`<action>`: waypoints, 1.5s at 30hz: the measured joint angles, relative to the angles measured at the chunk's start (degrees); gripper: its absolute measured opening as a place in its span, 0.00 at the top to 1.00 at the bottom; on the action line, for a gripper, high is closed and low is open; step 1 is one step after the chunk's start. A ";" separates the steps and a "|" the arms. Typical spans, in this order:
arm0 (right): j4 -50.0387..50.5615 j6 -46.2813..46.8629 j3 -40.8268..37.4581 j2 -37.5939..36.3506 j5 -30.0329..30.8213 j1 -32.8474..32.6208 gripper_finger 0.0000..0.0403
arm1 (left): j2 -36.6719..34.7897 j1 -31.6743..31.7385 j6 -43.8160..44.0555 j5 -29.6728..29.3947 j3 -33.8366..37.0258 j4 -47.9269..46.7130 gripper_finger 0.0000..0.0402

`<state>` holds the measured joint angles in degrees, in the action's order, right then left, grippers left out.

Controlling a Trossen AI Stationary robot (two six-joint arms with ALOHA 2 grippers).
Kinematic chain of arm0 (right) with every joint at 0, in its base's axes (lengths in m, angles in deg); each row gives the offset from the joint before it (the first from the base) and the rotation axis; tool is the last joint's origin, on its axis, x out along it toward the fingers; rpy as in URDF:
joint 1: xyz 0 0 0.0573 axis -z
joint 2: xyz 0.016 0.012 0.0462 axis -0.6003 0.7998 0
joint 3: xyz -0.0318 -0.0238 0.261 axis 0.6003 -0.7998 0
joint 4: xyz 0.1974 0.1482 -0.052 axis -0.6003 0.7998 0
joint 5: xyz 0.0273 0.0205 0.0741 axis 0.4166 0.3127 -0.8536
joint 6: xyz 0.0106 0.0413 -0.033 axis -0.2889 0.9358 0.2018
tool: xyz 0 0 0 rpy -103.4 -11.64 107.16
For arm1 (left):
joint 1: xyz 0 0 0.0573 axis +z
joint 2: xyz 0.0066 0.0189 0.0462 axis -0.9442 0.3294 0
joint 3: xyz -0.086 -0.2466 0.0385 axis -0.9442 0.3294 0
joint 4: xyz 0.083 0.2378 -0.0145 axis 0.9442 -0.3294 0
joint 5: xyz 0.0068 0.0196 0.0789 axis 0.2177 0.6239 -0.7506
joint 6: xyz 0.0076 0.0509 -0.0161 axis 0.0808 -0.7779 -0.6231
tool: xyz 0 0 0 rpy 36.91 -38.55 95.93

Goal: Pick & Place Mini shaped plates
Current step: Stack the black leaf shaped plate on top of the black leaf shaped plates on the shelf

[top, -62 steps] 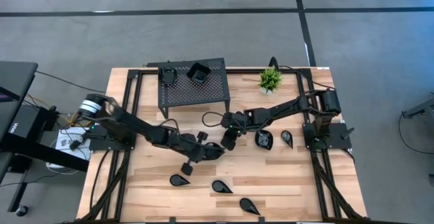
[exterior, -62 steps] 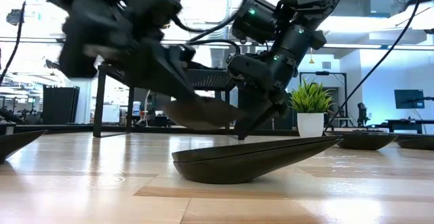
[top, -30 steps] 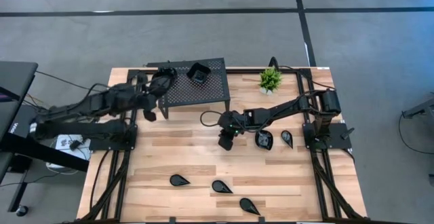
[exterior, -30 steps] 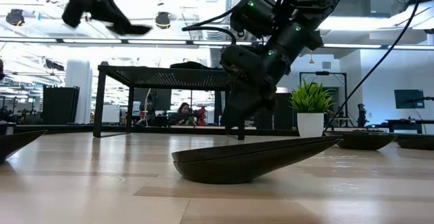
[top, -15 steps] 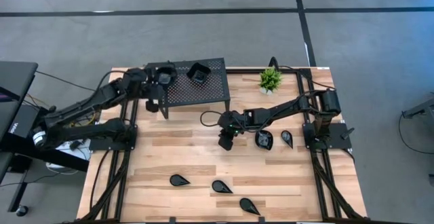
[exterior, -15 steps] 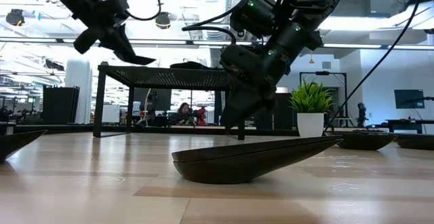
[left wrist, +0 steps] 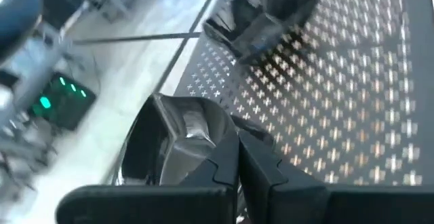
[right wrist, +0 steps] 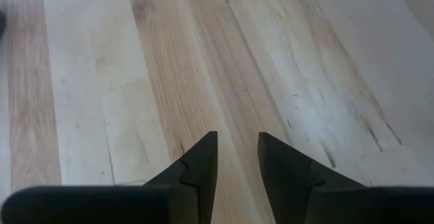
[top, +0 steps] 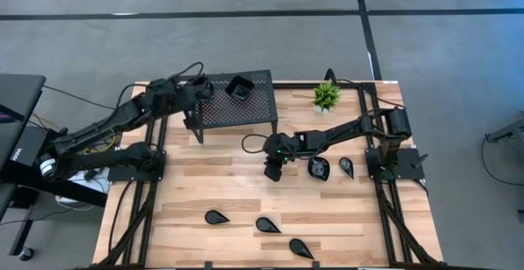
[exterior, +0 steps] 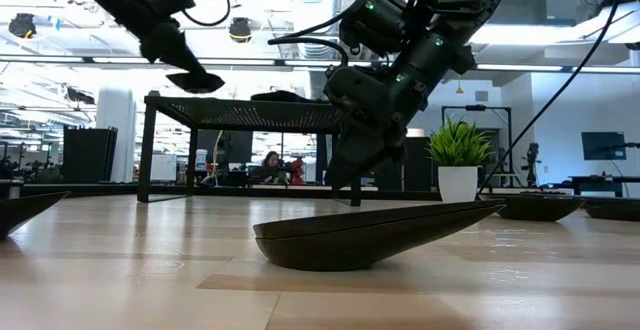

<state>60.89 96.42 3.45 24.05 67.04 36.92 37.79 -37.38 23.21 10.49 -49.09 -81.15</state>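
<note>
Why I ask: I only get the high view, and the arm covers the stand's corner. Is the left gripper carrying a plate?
Observer: Yes. The left wrist view shows the left gripper shut on a glossy black plate over the perforated stand.
Operator: Is it set down yet?
Observer: No. In the low view the plate hangs clear above the stand's top.
Operator: And the right gripper?
Observer: The right wrist view shows the right gripper slightly open, with nothing between its fingers and only the bare wooden table beneath it.
</note>
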 joint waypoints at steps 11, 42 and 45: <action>0.00 0.04 0.00 0.02 0.00 0.00 0.75 | 0.70 -0.04 35.59 -4.50 -0.04 12.74 0.98; -0.02 0.09 0.00 0.02 0.00 -0.04 0.75 | 11.84 -1.94 46.48 -12.01 0.00 16.79 0.80; 0.00 0.09 0.00 0.02 0.01 -0.04 0.75 | 10.35 -3.69 41.81 -11.74 0.02 17.44 0.81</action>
<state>60.89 96.51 3.45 24.08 67.06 36.88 48.14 -41.07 65.02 -1.26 -49.06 -63.70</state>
